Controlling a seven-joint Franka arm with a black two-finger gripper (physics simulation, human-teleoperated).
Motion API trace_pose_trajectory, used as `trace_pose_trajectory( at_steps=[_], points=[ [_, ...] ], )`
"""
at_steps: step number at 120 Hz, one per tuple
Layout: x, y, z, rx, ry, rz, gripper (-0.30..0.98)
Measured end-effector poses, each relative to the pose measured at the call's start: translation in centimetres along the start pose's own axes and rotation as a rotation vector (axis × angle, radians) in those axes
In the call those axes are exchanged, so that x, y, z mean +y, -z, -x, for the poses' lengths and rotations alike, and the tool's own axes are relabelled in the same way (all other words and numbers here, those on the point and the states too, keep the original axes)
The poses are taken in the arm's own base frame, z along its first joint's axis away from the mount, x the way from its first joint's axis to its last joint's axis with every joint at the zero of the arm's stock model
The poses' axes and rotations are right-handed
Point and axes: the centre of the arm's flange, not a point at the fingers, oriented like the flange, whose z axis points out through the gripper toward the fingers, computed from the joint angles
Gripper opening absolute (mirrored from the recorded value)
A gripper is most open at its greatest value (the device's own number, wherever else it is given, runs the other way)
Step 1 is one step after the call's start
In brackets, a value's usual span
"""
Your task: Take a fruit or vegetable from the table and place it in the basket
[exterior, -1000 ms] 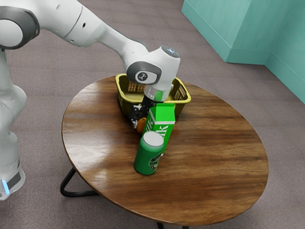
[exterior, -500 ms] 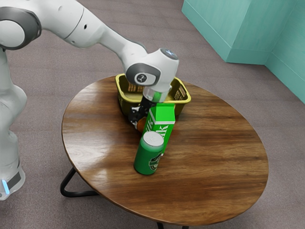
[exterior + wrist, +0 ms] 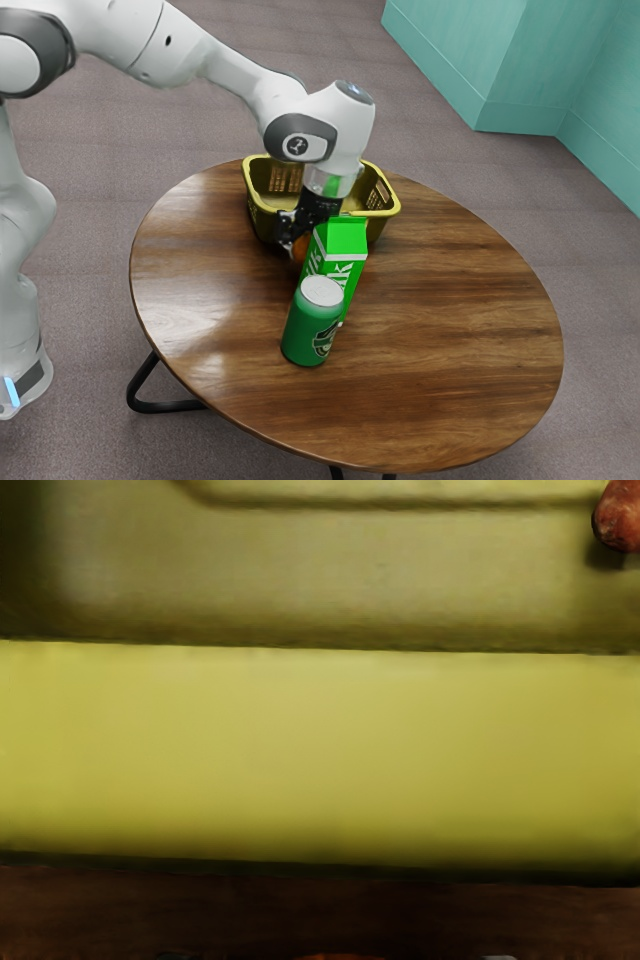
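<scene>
The pincer appears closed around a round orange fruit, its fingers parted by the fruit's width; the milk carton hides part of the grasp, so how centred the grip is cannot be told. The fruit sits at the fingertips, just outside the yellow basket, on the side facing the carton. Whether its underside is clear of the worktop cannot be seen.

The step in hand looks like the lift that comes before carrying the fruit over the basket's rim. To do it well, the arm should go straight up first, with steady pressure, until the bottom of the fruit, not merely the fingertips, is higher than the rim. Moving across too soon could knock the fruit against the basket's wall and twist it loose or shove the basket. The carton is close and tall, with the green can beside it, so any swing toward them is best avoided. A reddish item lies inside the basket; a low, gentle release away from it should keep the fruit from bouncing or rolling.
</scene>
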Motion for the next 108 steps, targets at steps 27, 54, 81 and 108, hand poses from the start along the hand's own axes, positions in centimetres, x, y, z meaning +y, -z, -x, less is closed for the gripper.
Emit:
trace_pose_trajectory(
  at_steps=[27,54,81,108],
  points=[
    [0.1,3.6,-0.3,-0.021,0.0,0.045,0.29],
    [0.4,8.5,-0.4,-0.061,0.004,0.097,0.29],
    [0.9,13.6,-3.1,-0.079,0.045,0.175,0.29],
    [0.9,13.2,-6.1,-0.09,0.091,0.162,0.29]
  ],
)
